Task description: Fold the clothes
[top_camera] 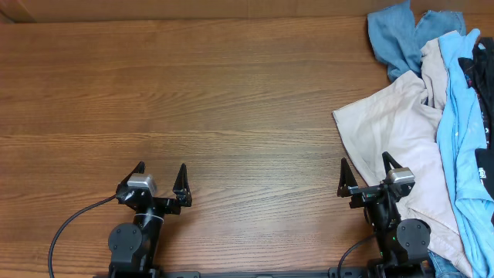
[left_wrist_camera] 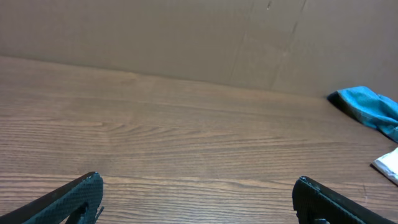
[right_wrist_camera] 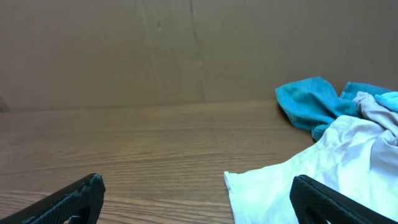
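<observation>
Left gripper [top_camera: 160,167] and right gripper [top_camera: 364,160] gape wide — holding nothing — clothes [top_camera: 386,127] heaped beside the right

We see the left gripper [top_camera: 160,168] at seven o'clock on the wooden counter [top_camera: 231,93], fingers spread wide and holding nothing. The right gripper [top_camera: 365,162] at five o'clock is equally spread, one finger over the edge of a beige garment [top_camera: 386,123]. A sky-blue T-shirt [top_camera: 461,131] overlaps it at three o'clock, beside a black garment [top_camera: 482,73]. A dusty blue garment [top_camera: 394,35] lies at two o'clock.
</observation>
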Controlling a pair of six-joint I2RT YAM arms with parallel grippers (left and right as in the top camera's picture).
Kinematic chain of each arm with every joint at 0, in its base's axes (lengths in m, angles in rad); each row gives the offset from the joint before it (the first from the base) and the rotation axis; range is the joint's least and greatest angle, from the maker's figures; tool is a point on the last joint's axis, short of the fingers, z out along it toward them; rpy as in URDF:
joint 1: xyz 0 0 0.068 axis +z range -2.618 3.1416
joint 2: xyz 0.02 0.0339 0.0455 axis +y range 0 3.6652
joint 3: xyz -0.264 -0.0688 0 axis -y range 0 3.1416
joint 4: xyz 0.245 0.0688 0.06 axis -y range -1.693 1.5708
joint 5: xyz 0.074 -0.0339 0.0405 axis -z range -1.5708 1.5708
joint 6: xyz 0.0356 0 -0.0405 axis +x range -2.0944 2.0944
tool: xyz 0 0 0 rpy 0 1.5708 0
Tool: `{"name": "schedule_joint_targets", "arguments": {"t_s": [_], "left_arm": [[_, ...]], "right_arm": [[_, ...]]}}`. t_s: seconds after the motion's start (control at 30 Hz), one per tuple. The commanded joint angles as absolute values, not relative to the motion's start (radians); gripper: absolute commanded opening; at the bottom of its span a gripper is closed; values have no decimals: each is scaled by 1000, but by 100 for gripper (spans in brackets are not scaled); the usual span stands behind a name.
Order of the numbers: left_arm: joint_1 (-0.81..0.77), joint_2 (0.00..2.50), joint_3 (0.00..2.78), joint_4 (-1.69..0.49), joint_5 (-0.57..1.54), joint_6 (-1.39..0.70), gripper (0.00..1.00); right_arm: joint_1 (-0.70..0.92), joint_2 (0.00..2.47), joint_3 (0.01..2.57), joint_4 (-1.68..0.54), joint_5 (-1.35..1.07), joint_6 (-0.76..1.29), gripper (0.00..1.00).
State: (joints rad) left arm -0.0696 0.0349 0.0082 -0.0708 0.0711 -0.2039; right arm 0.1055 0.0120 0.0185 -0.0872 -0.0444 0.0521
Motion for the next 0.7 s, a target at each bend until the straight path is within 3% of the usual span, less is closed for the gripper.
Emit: {"name": "schedule_joint_targets", "arguments": {"t_s": [0.0, 0.43, 0.67], "left_arm": [[-59, 38, 6, -74, 66, -204, 100], [-59, 38, 12, -87, 52, -202, 100], [-59, 41, 121, -253, 44, -196, 100]], "right_arm": [[108, 4, 9, -81, -34, 56, 100], [108, 10, 19, -102, -22, 57, 100], [108, 79, 120, -197, 36, 59, 100]]}}
